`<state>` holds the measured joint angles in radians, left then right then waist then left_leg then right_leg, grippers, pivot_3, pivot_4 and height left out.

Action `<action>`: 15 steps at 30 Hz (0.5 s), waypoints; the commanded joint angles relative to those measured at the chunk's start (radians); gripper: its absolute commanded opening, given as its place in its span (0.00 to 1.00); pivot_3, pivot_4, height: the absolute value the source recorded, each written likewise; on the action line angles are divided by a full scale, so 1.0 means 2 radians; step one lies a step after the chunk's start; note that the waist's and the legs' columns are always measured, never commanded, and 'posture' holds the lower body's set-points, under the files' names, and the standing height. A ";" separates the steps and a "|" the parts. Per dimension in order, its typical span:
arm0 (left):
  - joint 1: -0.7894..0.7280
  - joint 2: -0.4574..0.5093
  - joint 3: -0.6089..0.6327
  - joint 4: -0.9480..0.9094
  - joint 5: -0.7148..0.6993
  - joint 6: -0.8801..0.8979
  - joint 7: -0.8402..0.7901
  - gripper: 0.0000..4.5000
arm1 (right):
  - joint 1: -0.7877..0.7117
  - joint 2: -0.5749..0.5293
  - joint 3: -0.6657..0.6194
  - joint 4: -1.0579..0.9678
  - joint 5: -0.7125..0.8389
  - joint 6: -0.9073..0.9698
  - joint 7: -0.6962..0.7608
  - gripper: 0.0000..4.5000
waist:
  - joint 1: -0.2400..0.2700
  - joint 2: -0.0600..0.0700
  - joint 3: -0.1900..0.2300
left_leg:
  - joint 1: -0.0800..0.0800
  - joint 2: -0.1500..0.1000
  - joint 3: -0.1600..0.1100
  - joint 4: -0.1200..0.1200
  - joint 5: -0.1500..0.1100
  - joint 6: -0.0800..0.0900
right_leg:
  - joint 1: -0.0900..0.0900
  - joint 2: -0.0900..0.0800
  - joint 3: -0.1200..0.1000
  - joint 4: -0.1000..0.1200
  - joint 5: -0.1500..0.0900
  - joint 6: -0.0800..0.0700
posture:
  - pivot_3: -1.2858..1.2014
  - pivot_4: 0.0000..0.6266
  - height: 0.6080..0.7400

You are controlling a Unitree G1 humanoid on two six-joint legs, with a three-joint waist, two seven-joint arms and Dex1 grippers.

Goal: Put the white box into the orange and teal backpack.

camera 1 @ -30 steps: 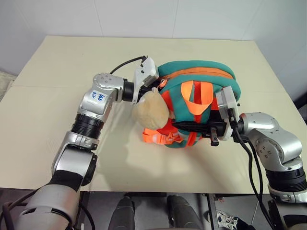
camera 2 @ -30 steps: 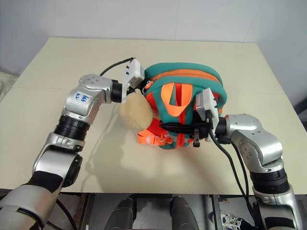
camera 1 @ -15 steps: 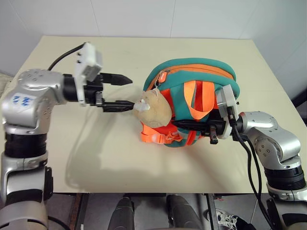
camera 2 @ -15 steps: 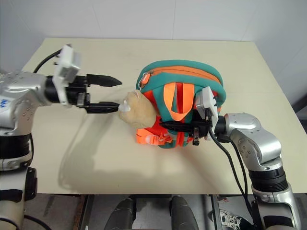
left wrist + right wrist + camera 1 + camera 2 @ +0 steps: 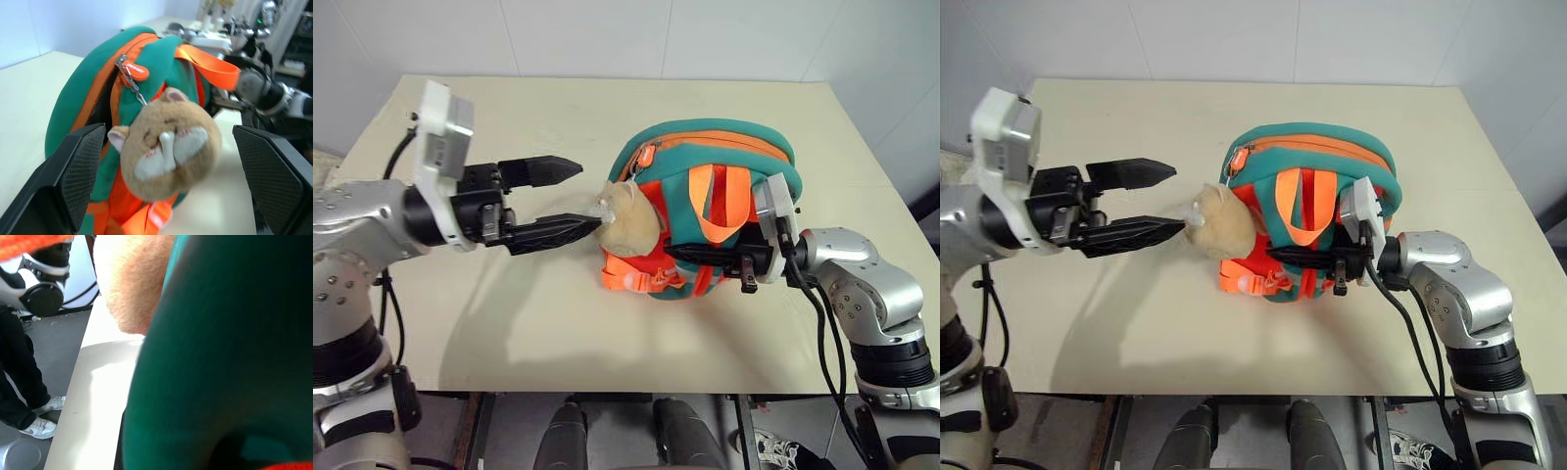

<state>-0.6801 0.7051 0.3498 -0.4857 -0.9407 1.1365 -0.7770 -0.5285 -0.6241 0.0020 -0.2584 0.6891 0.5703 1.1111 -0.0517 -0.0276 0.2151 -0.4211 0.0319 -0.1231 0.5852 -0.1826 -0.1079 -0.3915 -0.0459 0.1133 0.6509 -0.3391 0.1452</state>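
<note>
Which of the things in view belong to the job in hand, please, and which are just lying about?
Job in hand:
- orange and teal backpack, on the table
- right end effector, shut on the backpack
- left end effector, open, beside the plush toy
- plush toy, attached to the backpack

Lying about:
- table
- person's shoes on the floor

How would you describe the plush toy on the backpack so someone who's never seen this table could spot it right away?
On the cream table stands one bag, the orange and teal backpack. On the side facing the open left tool hangs a round beige plush toy. It is the one soft, furry, tan thing there, with a small animal face, against bright orange straps and teal padding.
</note>
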 commanded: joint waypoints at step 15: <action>-0.044 -0.019 -0.094 0.007 -0.019 -0.007 0.045 0.61 | 0.009 0.002 -0.011 -0.022 0.000 -0.011 -0.005 0.00 | 0.001 0.000 0.000 | 0.000 0.000 0.000 0.001 0.000 0.000 | 0.000 0.000 0.000 0.000 0.000 0.000 | 0.52 0.24 1.00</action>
<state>-0.7457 0.6555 0.1468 -0.4571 -0.9487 1.1327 -0.6733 -0.5179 -0.6161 0.0010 -0.2608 0.6768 0.5660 1.1046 -0.0504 -0.0276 0.2150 -0.4212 0.0316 -0.1229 0.5866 -0.1826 -0.1079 -0.3911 -0.0459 0.1136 0.6504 -0.3386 0.1453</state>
